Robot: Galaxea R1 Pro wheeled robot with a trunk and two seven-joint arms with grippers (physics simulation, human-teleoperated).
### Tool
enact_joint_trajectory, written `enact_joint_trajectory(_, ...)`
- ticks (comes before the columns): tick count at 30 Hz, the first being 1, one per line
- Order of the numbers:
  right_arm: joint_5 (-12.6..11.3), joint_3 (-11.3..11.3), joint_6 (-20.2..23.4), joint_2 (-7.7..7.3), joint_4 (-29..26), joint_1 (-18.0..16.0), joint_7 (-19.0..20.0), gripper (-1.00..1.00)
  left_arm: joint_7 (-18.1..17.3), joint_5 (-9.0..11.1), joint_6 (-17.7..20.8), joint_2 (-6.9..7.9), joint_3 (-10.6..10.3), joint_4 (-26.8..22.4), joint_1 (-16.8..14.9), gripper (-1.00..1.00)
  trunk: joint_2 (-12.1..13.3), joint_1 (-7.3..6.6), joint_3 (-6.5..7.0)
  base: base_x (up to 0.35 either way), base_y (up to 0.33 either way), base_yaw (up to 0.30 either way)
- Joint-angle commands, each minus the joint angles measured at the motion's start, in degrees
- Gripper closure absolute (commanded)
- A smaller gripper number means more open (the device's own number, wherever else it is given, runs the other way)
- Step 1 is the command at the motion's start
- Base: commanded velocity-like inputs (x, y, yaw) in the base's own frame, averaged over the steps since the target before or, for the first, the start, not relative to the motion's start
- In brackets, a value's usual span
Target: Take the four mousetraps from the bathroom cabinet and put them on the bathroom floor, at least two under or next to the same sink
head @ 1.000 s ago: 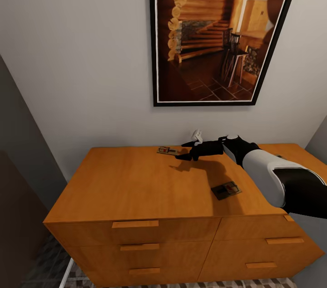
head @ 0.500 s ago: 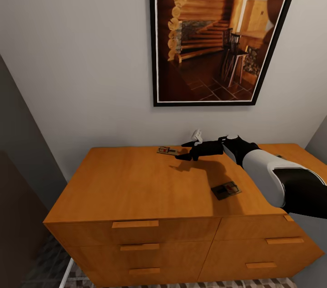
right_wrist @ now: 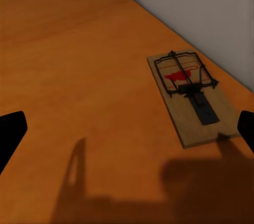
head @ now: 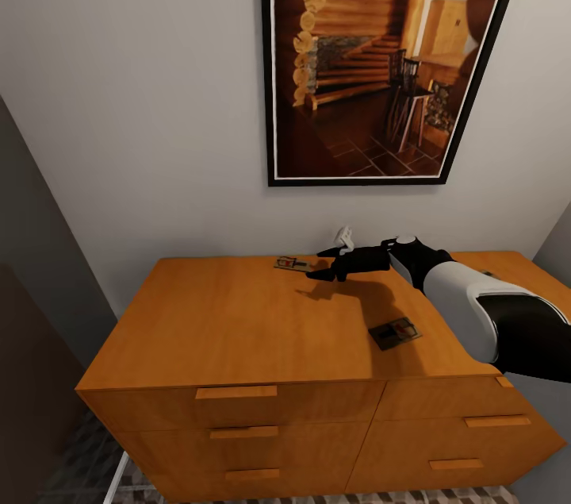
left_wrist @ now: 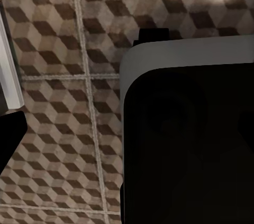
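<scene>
Tan mousetrap (head: 291, 263) flat on cabinet (head: 238, 329) | just ahead of right gripper (head: 319, 264) | fingers wide apart, empty

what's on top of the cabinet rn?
At least three mousetraps lie on the cabinet top: one at the back by the wall, just ahead of the open right gripper, one nearer the front, one partly hidden behind the right arm. The right arm hides part of the top; drawers are shut, contents unseen.

At least three mousetraps on the cabinet (head: 238, 329) top: one mousetrap (head: 291, 263) upper center by the back wall, another mousetrap (head: 395, 332) lower right near the front edge, a third peeking out behind the right arm. Right gripper (head: 321, 264) hanging just right of the back one, framed picture (head: 381, 51) on the wall above.
</scene>
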Motion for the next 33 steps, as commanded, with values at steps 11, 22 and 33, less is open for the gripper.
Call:
enact_joint_trajectory(11,0.07,0.26,-0.65,-0.06,-0.03,-0.03,0.10,-1.00,0.14,0.02,-0.44,0.01,-0.19,0.27,-0.10,-1.00,-0.03,0.00,-0.05,0.000,0.000,0.000)
enact_joint_trajectory(22,0.00,0.26,-1.53,0.01,-0.03,-0.03,0.33,-1.00,0.14,0.02,-0.44,0.01,-0.18,0.27,-0.10,-1.00,-0.03,0.00,-0.10,0.000,0.000,0.000)
enact_joint_trajectory(33,-0.02,0.26,-1.59,0.03,-0.03,-0.03,0.30,-1.00,0.14,0.02,-0.44,0.01,-0.18,0.27,-0.10,-1.00,-0.03,0.00,-0.83,0.000,0.000,0.000)
